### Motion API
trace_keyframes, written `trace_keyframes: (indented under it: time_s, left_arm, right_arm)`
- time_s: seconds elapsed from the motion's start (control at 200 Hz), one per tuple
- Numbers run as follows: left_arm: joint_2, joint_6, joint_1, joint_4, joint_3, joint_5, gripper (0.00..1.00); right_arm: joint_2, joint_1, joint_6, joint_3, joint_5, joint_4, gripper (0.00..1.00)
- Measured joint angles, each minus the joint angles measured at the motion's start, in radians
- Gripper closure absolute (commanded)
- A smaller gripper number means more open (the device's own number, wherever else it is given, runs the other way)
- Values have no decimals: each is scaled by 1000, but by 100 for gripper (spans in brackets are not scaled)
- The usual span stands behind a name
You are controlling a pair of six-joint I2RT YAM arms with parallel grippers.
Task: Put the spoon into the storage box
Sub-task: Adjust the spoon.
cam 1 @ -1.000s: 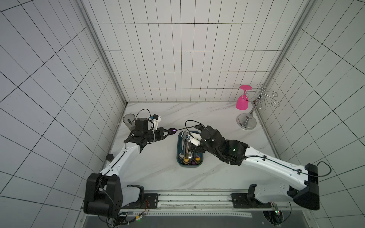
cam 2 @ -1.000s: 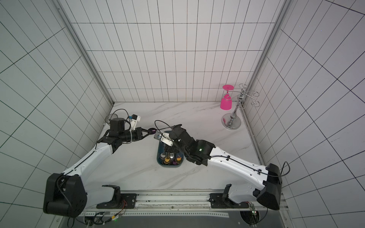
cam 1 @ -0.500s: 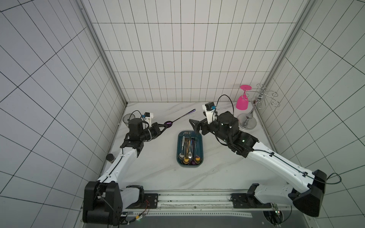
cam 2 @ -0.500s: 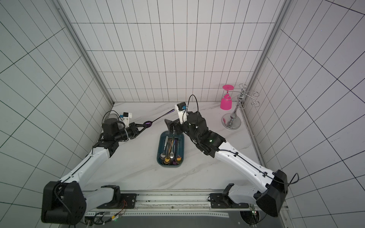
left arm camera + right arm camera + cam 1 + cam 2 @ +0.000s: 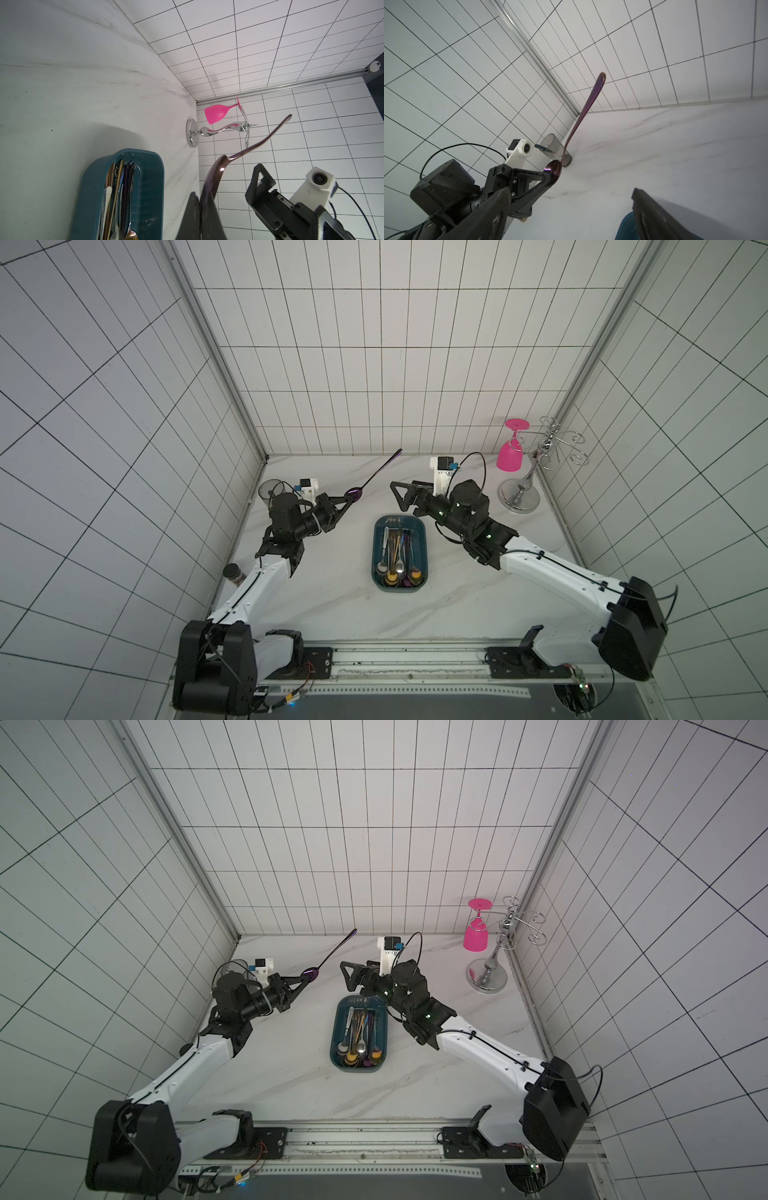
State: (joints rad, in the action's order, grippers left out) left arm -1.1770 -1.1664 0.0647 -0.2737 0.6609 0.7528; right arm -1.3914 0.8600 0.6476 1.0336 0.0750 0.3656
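A purple-sheened spoon (image 5: 377,476) was pinched by its bowl in the left gripper (image 5: 350,504), whose jaws were clamped tight on it. The handle slanted up toward the tiled back wall. Both top views showed the spoon (image 5: 332,952) held above the marble table (image 5: 332,605), off to the left of the storage box (image 5: 424,547) and well clear of its rim.

The dark teal storage box (image 5: 384,1028) lay near the middle of the table with its long side running front to back. A bundle of cutlery (image 5: 398,551) lay in it, bowls toward the front.

The right gripper (image 5: 405,495) hovered just past the far end of the box. Its jaws were spread wide with nothing between them, and it pointed toward the spoon. The right wrist view looked out between its own spread fingers (image 5: 496,207) at the spoon (image 5: 583,116), the left gripper (image 5: 550,176) and a grey see-through cup (image 5: 552,145) in the corner behind them. A corner of the box (image 5: 625,228) showed at the edge of that picture.

From the left wrist, the spoon (image 5: 249,148) curved away from the left gripper (image 5: 199,207). The box (image 5: 153,187) lay to one side and the right gripper (image 5: 261,182) to the other.

A pink glass (image 5: 510,454) hung upside down on a chrome rack (image 5: 519,499) in the far right corner.
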Motion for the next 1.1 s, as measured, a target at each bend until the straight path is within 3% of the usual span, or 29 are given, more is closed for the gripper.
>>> trace_keyframes:
  time_s: [0.135,0.34,0.555,0.924,1.099]
  left_arm:
    - [0,-17,0,-20,-3,0,100]
    - [0,-14,2,-27,-3,3,100]
    - [0,5,5,-28,-3,2,100]
    - [1,27,-8,-29,-1,-5,100]
    - [2,45,-8,5,1,-17,100]
  right_arm:
    - [-83,-31,74,4,81,80,18]
    - [-233,-97,234,59,188,211,39]
    - [-331,-113,336,138,272,272,40]
    - [-348,-111,366,174,322,293,47]
    - [-360,-105,359,209,333,297,57]
